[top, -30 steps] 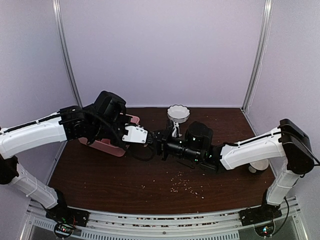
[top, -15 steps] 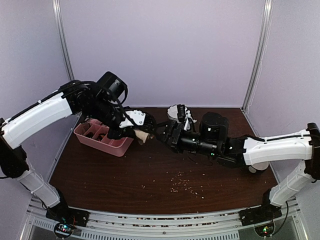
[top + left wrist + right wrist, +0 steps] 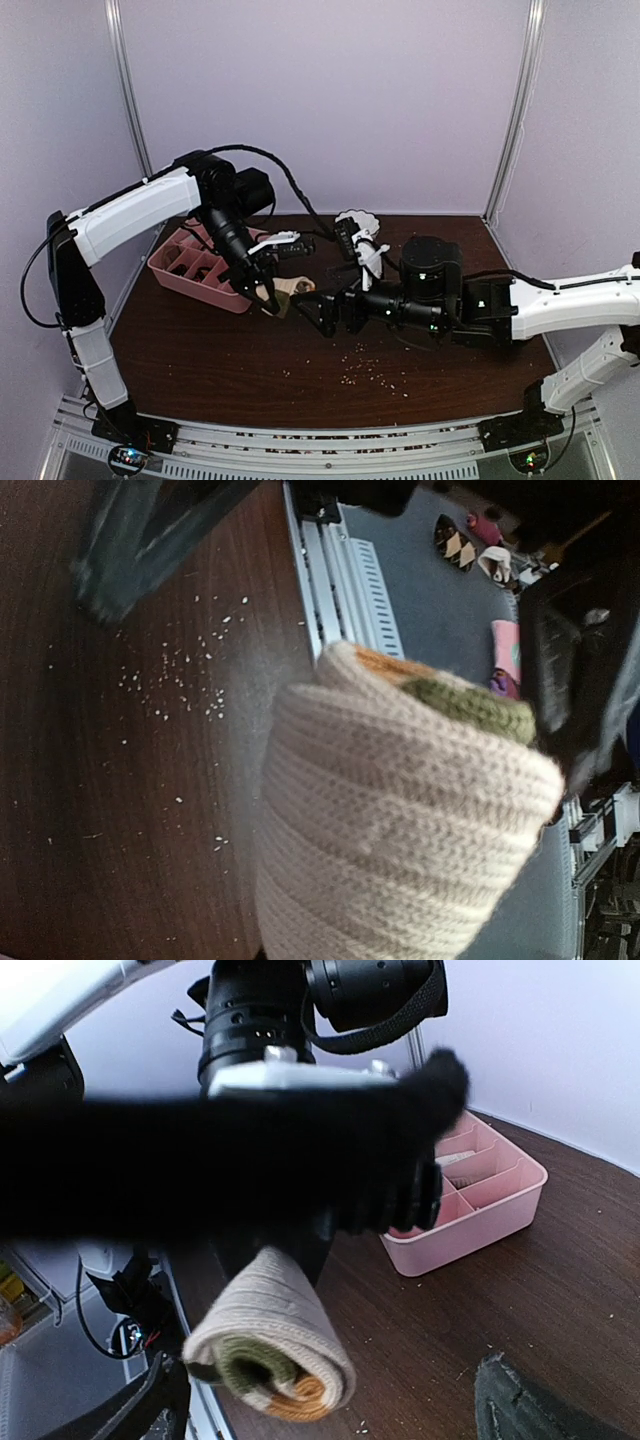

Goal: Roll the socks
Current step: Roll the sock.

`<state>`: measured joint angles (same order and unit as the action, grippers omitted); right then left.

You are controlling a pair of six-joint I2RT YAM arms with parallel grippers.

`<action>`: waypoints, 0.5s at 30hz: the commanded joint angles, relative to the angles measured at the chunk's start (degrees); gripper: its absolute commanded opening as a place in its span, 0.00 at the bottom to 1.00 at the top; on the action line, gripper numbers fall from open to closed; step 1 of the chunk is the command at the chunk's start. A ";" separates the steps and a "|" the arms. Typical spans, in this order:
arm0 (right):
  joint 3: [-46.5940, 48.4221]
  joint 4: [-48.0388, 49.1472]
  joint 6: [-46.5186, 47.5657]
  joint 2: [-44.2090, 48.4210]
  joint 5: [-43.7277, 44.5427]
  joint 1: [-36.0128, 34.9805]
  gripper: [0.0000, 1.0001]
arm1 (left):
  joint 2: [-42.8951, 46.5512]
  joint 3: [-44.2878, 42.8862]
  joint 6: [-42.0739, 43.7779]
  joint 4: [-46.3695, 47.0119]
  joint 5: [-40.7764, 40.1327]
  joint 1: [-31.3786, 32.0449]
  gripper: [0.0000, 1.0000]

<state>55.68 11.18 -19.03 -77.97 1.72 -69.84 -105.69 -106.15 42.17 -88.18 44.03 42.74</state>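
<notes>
the right gripper (image 3: 322,311) has just let go; its jaws stand wide apart. the left gripper (image 3: 268,298) stays clamped on the rolled beige knit socks (image 3: 265,1335), right in front of it. rolling looks done.

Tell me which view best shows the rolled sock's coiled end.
Right wrist: the rolled sock hangs end-on, green and orange layers coiled inside beige. Left wrist shows mostly its knit side; top external shows only a small beige lump.
</notes>
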 commanded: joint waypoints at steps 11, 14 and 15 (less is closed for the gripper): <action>7.92 -1.56 1.71 -8.22 -11.44 0.49 0.94 | -0.44 -0.01 1.70 -3.51 3.37 -0.20 0.00; 7.51 -1.55 0.34 -7.70 -16.44 1.20 0.96 | -0.19 0.75 -0.10 -1.32 1.01 -0.20 0.00; 7.24 -1.70 -0.14 -7.27 -16.62 1.40 0.98 | -0.03 1.10 -1.17 -0.10 -0.01 -0.20 0.00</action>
<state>62.70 9.13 -17.43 -85.76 -8.38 -69.19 -106.10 -106.24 43.42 -91.96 46.26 42.72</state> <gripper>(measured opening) 0.959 0.119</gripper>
